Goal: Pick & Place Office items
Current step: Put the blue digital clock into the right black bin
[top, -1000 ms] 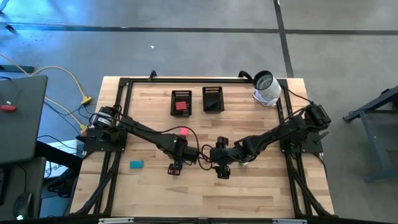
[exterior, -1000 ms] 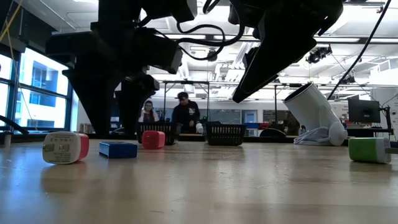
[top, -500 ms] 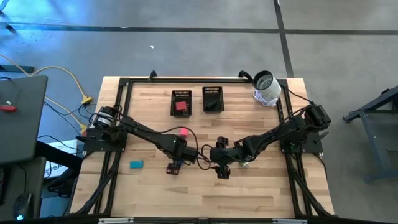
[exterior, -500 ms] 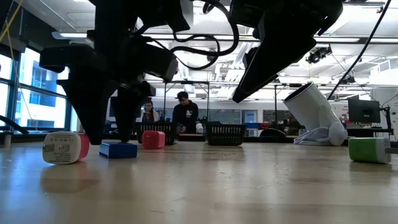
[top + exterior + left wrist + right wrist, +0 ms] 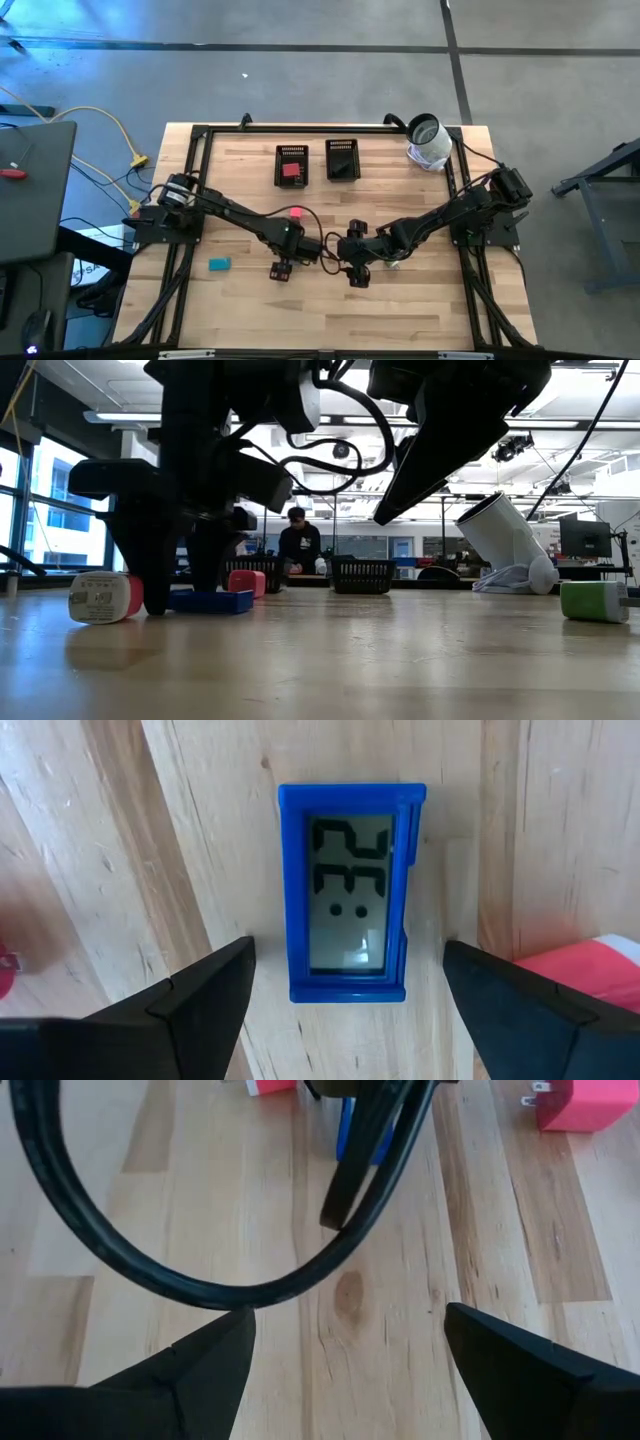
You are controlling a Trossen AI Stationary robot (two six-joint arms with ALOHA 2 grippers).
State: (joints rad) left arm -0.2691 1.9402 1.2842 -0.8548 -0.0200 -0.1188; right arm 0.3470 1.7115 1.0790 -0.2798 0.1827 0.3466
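A small blue clock [image 5: 350, 905] with a grey display lies flat on the wood. My left gripper [image 5: 348, 948] is open and down at the table, one finger on each long side of the clock with a gap on both sides; the low view shows the left gripper [image 5: 185, 585] standing over the clock [image 5: 215, 602]. My right gripper [image 5: 350, 1315] is open and hovers over bare wood near the table's middle [image 5: 357, 275]. Other items lie about: a white-and-pink piece [image 5: 105, 597], a pink piece [image 5: 296, 212], a teal one [image 5: 219, 264], a green one [image 5: 593, 601], and a red one [image 5: 291, 170] in the left tray.
Two black mesh trays [image 5: 291, 153] [image 5: 342, 160] stand near the far edge. A white cylinder [image 5: 428, 140] lies tipped at the far right corner. The left arm's black cable [image 5: 200, 1270] loops in front of my right gripper. A person sits in the room behind the table [image 5: 298, 545].
My left gripper has come down to the table, and its open fingers now stand on both sides of the blue clock. In the low view the clock shows broader and a little farther toward the table's right than before.
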